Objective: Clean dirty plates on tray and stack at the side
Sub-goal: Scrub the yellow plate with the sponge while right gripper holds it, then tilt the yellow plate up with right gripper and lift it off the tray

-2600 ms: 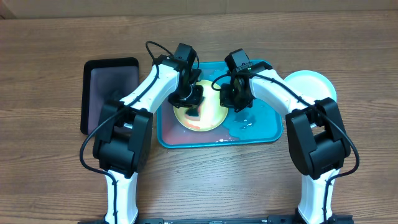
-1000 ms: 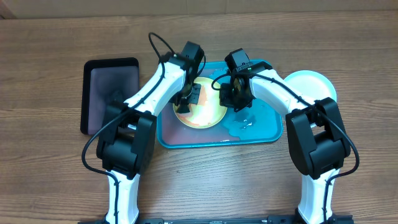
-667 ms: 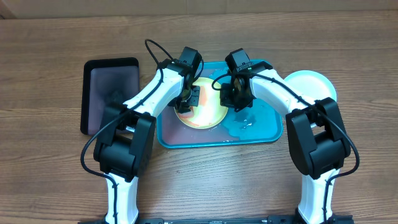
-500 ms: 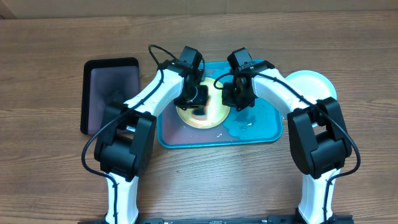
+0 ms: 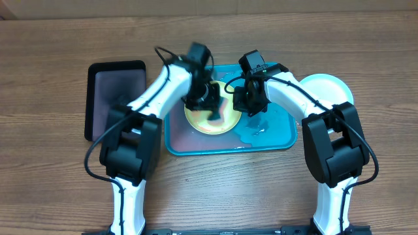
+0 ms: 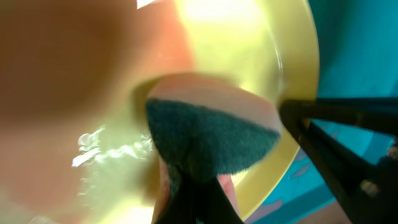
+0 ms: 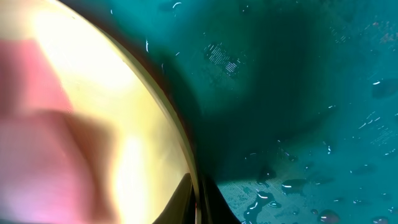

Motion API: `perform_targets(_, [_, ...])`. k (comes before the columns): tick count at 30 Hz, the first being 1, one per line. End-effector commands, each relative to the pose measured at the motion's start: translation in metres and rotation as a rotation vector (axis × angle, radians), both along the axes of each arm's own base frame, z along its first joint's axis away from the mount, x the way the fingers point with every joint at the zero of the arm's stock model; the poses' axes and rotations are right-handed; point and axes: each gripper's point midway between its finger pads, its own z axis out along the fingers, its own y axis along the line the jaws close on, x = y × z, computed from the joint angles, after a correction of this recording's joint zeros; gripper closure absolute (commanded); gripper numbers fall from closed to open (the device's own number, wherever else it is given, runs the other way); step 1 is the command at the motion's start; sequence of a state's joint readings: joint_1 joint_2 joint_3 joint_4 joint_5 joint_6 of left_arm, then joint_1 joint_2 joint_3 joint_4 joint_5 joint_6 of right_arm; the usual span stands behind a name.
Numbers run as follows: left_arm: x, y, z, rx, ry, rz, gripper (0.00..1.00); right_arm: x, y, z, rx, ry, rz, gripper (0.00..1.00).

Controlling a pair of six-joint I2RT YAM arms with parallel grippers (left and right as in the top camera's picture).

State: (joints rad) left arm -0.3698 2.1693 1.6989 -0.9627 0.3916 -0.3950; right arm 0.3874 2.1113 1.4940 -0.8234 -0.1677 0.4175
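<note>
A light green plate (image 5: 217,124) with a reddish smear lies on the wet turquoise tray (image 5: 277,136). My left gripper (image 5: 210,103) is shut on a dark green and pink sponge (image 6: 208,140) and presses it on the plate (image 6: 261,50), near its middle. My right gripper (image 5: 243,104) is shut on the plate's right rim (image 7: 186,168); the rim sits between its two fingers. A pale plate (image 5: 324,88), white or light blue, lies on the table right of the tray. A third plate is not in view.
A smaller black tray (image 5: 116,98) lies left of the turquoise one. Water pools on the turquoise tray floor (image 7: 298,93) right of the plate. The right gripper's dark finger (image 6: 348,124) shows close beside the sponge.
My left gripper has moved the sponge across the plate, from its left part toward the middle and right. My right gripper has stayed on the rim.
</note>
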Motion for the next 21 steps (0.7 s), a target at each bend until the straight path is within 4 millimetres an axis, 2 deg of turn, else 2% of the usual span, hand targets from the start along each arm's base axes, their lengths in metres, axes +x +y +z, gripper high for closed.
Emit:
perform_targets(1, [0.050,0.043,0.047,0.120,-0.130,0.114,0.96,-0.003,-0.005,-0.011,-0.030,0.015,-0.004,0.96])
perform_targets(5, [0.065,0.074,0.080,0.223,-0.193,0.142,0.95,-0.005,-0.001,-0.007,-0.007,0.025,-0.001,0.96])
perform_targets(8, [0.066,0.083,0.084,0.255,-0.204,0.144,0.96,-0.005,-0.003,0.003,-0.007,0.012,-0.003,0.96])
perform_targets(13, [0.061,0.096,0.070,0.330,-0.185,0.147,0.96,0.005,-0.022,0.051,-0.086,-0.118,-0.032,0.96])
perform_targets(15, [0.061,0.098,0.065,0.343,-0.183,0.147,0.95,0.009,-0.042,0.083,-0.169,-0.209,-0.063,0.96])
perform_targets(18, [0.062,0.097,0.058,0.342,-0.185,0.147,0.96,0.008,-0.067,0.112,-0.305,-0.298,-0.099,0.96])
perform_targets(21, [0.062,0.098,0.050,0.342,-0.183,0.148,0.96,0.003,-0.090,0.133,-0.469,-0.360,-0.119,0.96])
